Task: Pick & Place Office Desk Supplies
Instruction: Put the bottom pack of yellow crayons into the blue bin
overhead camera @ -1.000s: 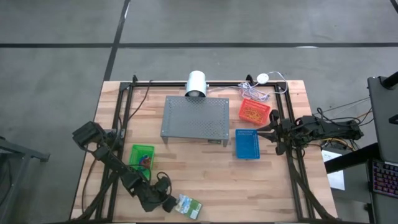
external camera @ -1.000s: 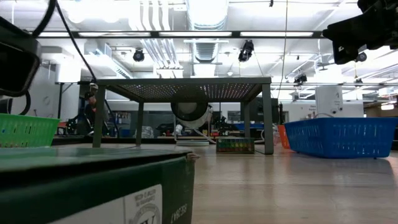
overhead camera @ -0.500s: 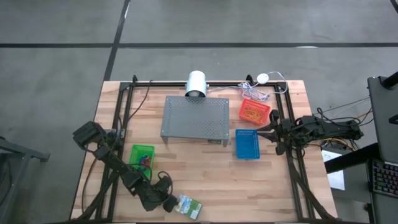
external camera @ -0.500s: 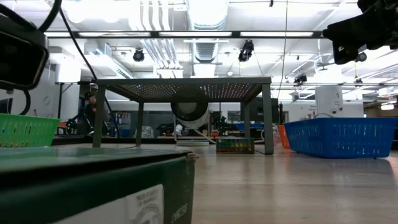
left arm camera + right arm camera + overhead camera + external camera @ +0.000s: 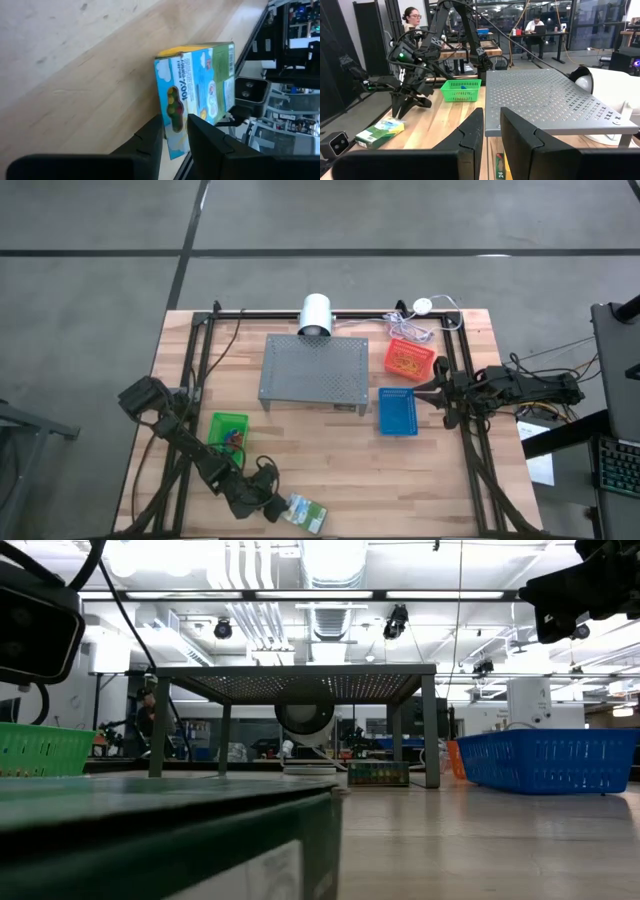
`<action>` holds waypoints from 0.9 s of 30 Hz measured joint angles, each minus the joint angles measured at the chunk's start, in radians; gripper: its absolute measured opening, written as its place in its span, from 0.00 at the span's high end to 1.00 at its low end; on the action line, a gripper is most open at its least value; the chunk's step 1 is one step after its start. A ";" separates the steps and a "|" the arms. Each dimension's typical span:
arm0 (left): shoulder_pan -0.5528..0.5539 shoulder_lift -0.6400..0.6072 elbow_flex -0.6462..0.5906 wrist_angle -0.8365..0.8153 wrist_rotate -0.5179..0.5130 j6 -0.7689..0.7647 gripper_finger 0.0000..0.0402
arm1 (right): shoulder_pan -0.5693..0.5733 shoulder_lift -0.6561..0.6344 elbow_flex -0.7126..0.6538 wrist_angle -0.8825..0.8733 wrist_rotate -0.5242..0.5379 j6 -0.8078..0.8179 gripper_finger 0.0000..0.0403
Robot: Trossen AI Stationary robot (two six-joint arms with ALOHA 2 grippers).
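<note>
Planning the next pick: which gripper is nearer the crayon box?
Left. The left gripper is right beside the crayon box; the right gripper waits across the table by the blue basket.

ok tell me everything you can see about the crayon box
The crayon box is a small cardboard carton, printed mostly blue and white on its broad face, with yellow at one end, green along a side and a barcode. It looks closed and undamaged. It lies flat on the wooden table near the front edge, left of centre. The left claw is right at the box's near end, one finger on either side of its edge; whether it actually grips cannot be told.
</note>
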 joint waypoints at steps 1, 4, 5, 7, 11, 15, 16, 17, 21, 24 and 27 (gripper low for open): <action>0.000 0.000 0.000 0.006 0.000 0.007 0.77 | 0.000 0.000 0.000 0.000 0.000 0.000 0.84; 0.002 0.000 0.000 0.007 0.000 0.011 0.77 | 0.000 0.000 0.000 0.000 0.000 0.000 0.84; 0.002 0.000 0.000 0.007 0.000 0.012 0.77 | 0.000 0.000 0.000 0.000 0.000 0.000 0.84; 0.002 0.000 0.000 0.007 -0.001 0.015 0.77 | 0.000 0.000 0.000 0.000 0.000 0.000 0.84; 0.002 0.000 0.001 0.038 -0.003 0.060 0.77 | 0.000 0.000 0.000 0.000 0.000 0.000 0.84; 0.005 0.000 0.001 0.023 -0.005 0.043 0.76 | 0.000 0.000 0.000 0.000 0.000 0.000 0.84; 0.005 0.000 0.001 0.010 -0.006 0.026 0.76 | 0.000 0.000 0.000 0.000 0.000 0.000 0.84; 0.005 0.000 0.001 -0.004 -0.005 0.016 0.76 | 0.000 0.000 0.000 0.000 0.000 0.000 0.84; -0.002 0.000 0.003 0.002 -0.075 0.186 0.76 | 0.000 0.000 0.000 0.000 0.000 0.000 0.84; -0.033 -0.001 0.008 0.020 -0.206 0.330 0.76 | 0.000 0.000 0.000 0.000 0.000 0.000 0.84; -0.057 -0.002 0.002 -0.030 -0.226 0.228 0.76 | 0.000 0.000 0.000 0.000 0.000 0.000 0.84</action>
